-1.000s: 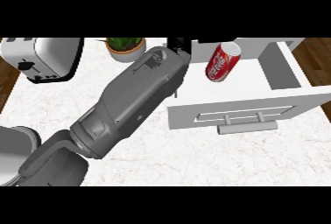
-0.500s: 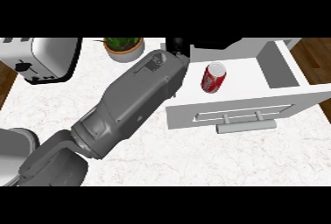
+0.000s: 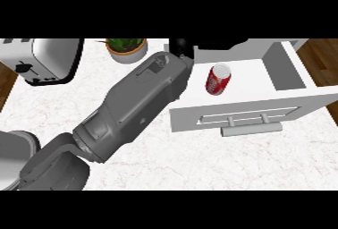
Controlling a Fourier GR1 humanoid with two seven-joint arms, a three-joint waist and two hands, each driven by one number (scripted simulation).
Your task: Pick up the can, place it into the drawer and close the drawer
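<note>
Above the open drawer (image 3: 290, 76), left robot hand (image 3: 179, 46) extends, grip unclear, can (image 3: 218, 79) inside.

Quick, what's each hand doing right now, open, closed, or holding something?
Left hand: only a bit of black shows past the forearm, by the open drawer; state cannot be told. The can stands apart from it in the drawer.
Right hand: not in view.

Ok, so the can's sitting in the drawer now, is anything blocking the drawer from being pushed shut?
Nothing visible blocks it. The can stands inside the open drawer, behind its front panel, and the counter before the handle shows nothing in the way. The left hand is at the drawer's far left corner.
</note>
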